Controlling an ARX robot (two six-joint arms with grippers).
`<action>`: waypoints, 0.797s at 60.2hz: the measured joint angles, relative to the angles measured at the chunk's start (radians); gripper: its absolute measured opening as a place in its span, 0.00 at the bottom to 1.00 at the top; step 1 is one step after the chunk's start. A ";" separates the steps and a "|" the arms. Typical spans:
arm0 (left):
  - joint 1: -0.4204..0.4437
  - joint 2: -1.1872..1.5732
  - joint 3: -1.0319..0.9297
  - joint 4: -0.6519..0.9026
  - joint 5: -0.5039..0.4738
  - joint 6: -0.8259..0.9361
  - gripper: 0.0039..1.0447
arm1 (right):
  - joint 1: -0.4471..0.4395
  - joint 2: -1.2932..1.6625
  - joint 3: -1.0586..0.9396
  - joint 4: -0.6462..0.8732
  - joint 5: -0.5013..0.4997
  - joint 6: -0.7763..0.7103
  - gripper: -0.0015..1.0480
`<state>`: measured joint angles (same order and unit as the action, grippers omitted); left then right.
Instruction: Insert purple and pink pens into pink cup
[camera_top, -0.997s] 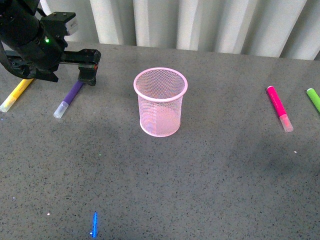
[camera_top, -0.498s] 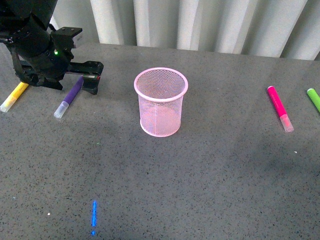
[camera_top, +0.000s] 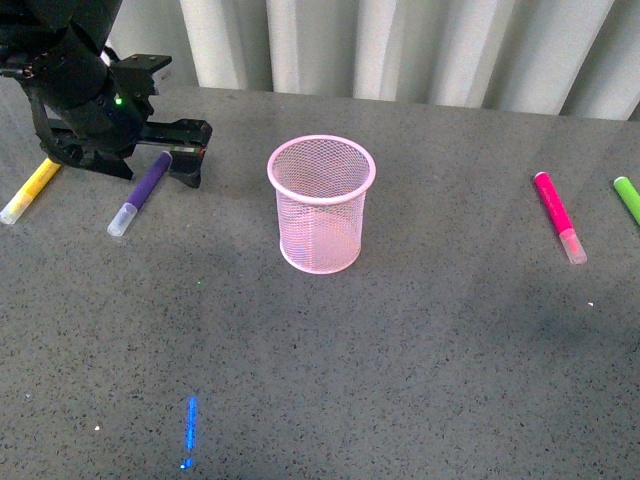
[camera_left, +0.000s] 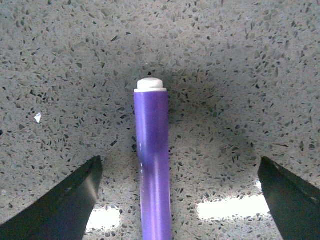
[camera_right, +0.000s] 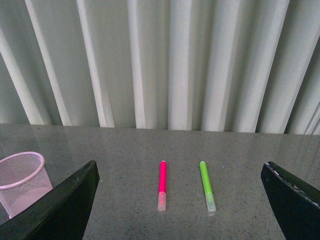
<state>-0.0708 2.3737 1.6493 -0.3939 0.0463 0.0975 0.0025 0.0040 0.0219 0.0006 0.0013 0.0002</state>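
Note:
The pink cup (camera_top: 320, 205) stands upright mid-table; its edge also shows in the right wrist view (camera_right: 20, 182). The purple pen (camera_top: 140, 193) lies left of it, clear cap toward me. My left gripper (camera_top: 165, 158) hovers open over the pen's far end. In the left wrist view, the purple barrel (camera_left: 152, 170) lies between the spread fingers, nearer one of them, touching neither; the left gripper (camera_left: 178, 165) holds nothing. The pink pen (camera_top: 558, 215) lies far right. My right gripper (camera_right: 179, 167) is open and well back from the pink pen (camera_right: 162, 185).
A yellow marker (camera_top: 30, 190) lies at the far left, partly under my left arm. A green marker (camera_top: 628, 197) lies by the right edge, next to the pink pen (camera_right: 206, 185). Pleated curtains (camera_top: 400, 45) back the table. A blue light streak (camera_top: 190, 430) marks the near tabletop.
My left arm has shifted slightly right, bringing the open gripper over the purple pen's far end. The pens and cup have not moved.

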 joint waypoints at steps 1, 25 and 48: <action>0.001 0.000 0.000 0.000 0.000 0.000 0.81 | 0.000 0.000 0.000 0.000 0.000 0.000 0.93; 0.008 -0.031 -0.073 0.029 0.048 -0.025 0.20 | 0.000 0.000 0.000 0.000 0.000 0.000 0.93; -0.011 -0.147 -0.300 0.388 0.148 -0.256 0.11 | 0.000 0.000 0.000 0.000 0.000 0.000 0.93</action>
<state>-0.0814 2.2269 1.3495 -0.0063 0.1944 -0.1581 0.0025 0.0040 0.0219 0.0006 0.0013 0.0006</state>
